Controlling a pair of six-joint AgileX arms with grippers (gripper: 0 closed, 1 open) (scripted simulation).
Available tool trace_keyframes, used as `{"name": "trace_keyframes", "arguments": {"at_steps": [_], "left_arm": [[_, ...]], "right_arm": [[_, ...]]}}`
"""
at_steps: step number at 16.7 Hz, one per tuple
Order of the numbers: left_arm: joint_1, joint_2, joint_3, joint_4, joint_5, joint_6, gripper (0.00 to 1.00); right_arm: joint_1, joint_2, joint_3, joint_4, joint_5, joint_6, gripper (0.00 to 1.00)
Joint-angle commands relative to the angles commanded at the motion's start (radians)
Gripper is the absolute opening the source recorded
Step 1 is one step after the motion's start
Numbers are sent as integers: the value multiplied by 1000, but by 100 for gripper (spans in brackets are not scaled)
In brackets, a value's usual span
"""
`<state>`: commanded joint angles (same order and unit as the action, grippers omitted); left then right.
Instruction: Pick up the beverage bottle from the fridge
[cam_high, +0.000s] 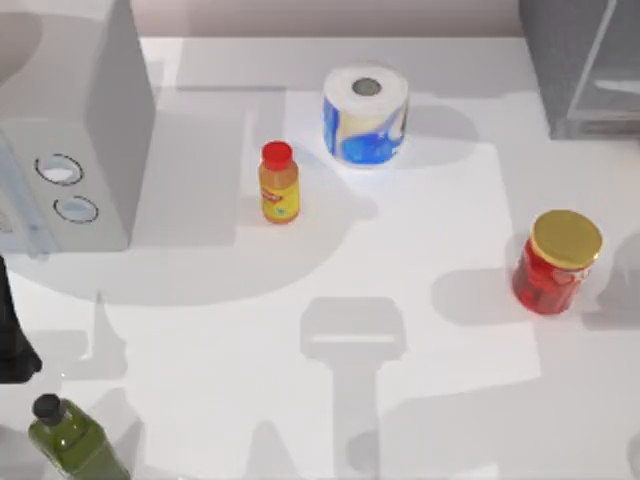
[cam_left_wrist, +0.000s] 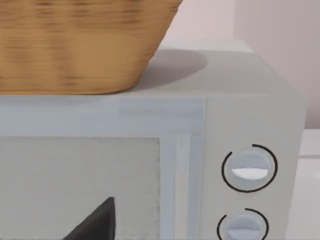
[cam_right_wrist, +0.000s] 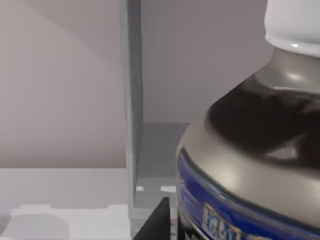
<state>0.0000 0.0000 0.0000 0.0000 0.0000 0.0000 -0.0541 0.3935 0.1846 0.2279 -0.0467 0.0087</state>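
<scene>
The beverage bottle (cam_right_wrist: 250, 150) looms very close in the right wrist view, with a dark glossy body, a white cap and a blue label band. It is in my right gripper, in front of the fridge (cam_right_wrist: 131, 100), whose pale frame post rises just beside it. A dark part of my right gripper (cam_right_wrist: 150, 222) shows next to the bottle's base. From above, the fridge (cam_high: 580, 70) is the dark grey cabinet in the table's far right corner. My left arm (cam_high: 12, 330) is parked at the left edge, and its gripper (cam_left_wrist: 95, 222) faces the microwave.
A light grey microwave (cam_high: 70, 150) with two dials fills the far left, with a wicker basket (cam_left_wrist: 75, 45) on top. An orange bottle (cam_high: 279, 182), a paper roll (cam_high: 365, 115), a red jar (cam_high: 555, 262) and a green bottle (cam_high: 70, 440) stand on the table.
</scene>
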Motion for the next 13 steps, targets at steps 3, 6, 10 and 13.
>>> {"name": "trace_keyframes", "arguments": {"at_steps": [3, 6, 10, 13], "left_arm": [[0, 0, 0, 0, 0, 0, 100], [0, 0, 0, 0, 0, 0, 100], [0, 0, 0, 0, 0, 0, 100], [0, 0, 0, 0, 0, 0, 100]], "right_arm": [[29, -225, -104, -127, 25, -4, 0], [48, -357, -168, -206, 42, -7, 0], [54, -393, -185, -228, 47, -9, 0], [51, -389, -183, -226, 45, -7, 0]]}}
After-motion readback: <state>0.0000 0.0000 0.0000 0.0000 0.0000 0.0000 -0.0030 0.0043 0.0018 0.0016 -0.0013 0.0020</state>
